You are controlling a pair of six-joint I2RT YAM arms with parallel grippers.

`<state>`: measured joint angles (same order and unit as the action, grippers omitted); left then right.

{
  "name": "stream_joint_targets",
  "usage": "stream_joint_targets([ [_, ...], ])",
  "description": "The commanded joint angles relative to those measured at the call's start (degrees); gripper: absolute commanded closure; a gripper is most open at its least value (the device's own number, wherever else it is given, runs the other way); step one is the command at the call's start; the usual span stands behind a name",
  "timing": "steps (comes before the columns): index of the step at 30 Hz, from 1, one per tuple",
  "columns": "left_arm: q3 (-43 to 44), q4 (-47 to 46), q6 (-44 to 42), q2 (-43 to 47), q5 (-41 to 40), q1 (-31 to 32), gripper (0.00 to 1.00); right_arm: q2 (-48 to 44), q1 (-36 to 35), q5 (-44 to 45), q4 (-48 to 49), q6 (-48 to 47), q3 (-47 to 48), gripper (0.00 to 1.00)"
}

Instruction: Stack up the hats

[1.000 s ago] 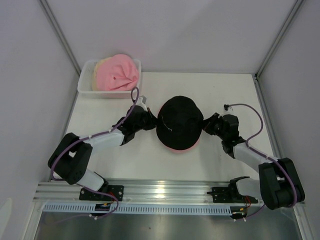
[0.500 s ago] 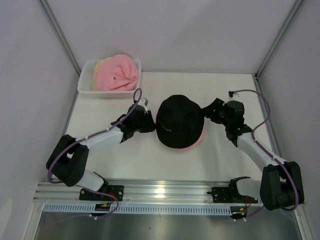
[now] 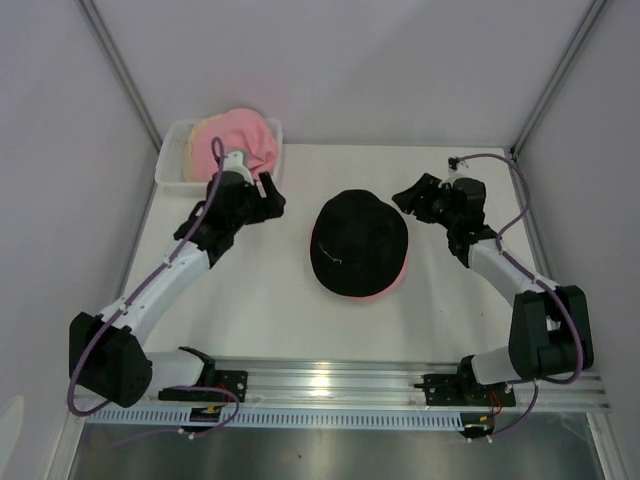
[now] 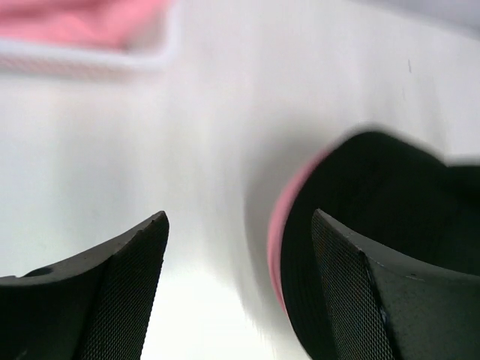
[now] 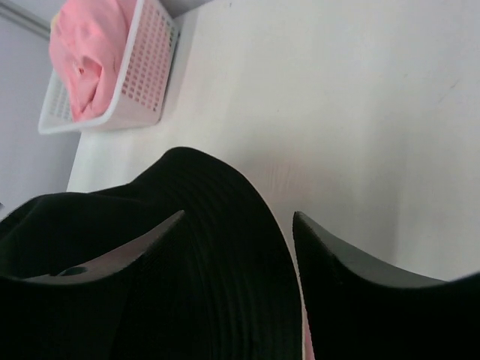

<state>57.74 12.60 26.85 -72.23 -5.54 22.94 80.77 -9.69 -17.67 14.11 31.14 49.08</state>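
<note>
Plainly, one pair of hats is stacked and the other pair is not yet. At far left the white mesh basket (image 5: 146, 71) holds a pink hat (image 3: 245, 140) with a beige hat (image 3: 198, 140) tucked beside it. The left gripper (image 3: 268, 193) hovers just beside the basket's near corner, jaws apart and empty. At mid-table the black hat (image 3: 358, 240) sits crown-up over a second pink hat (image 3: 375, 292), whose brim peeks out beneath. To its right the right gripper (image 3: 412, 196) hangs near the brim, fingers spread, gripping nothing. Fetching from the basket looks like the step in hand; the left arm must clear the rim and pinch soft fabric. The tabletop (image 3: 250, 300) is matt white, enclosed by pale walls and metal posts.
</note>
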Motion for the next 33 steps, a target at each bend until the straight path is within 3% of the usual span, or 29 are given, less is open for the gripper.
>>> stream_joint_targets([
  [1,5.3,1.3,-0.8,0.3,-2.6,-6.5,0.19,4.5,-1.7,-2.8,3.3,-2.7,3.1,0.4],
  [5,10.4,-0.4,-0.9,-1.9,-4.0,-13.1,0.01,8.6,-0.9,-0.2,0.4,-1.6,4.2,0.4],
  [9,20.7,3.1,-5.4,-10.9,-2.1,-16.7,0.0,8.0,2.5,-1.6,-0.7,-1.0,5.8,0.39],
  [10,27.8,5.9,-6.8,-15.7,-0.6,-16.9,0.01,6.6,3.7,-0.7,-1.8,-1.8,7.0,0.34],
  [14,42.0,12.6,-13.4,-28.1,5.1,-15.8,0.01,3.4,6.6,1.3,-5.0,-4.7,10.2,0.25],
  [17,56.1,18.6,-15.2,-37.8,0.7,-14.3,0.0,2.4,9.1,0.8,-8.2,-5.5,12.4,0.23],
  [21,66.0,24.2,-14.8,-47.4,-3.7,-12.8,0.02,0.4,11.2,1.0,-8.5,-5.4,12.7,0.23],
  [30,65.2,21.9,-5.9,-53.2,-3.8,-12.7,0.12,-1.3,12.1,2.3,-9.1,-6.1,13.9,0.2],
  [33,60.7,19.0,-0.8,-52.2,-4.4,-12.8,0.12,-1.0,12.2,2.3,-9.1,-6.2,14.5,0.2],
])
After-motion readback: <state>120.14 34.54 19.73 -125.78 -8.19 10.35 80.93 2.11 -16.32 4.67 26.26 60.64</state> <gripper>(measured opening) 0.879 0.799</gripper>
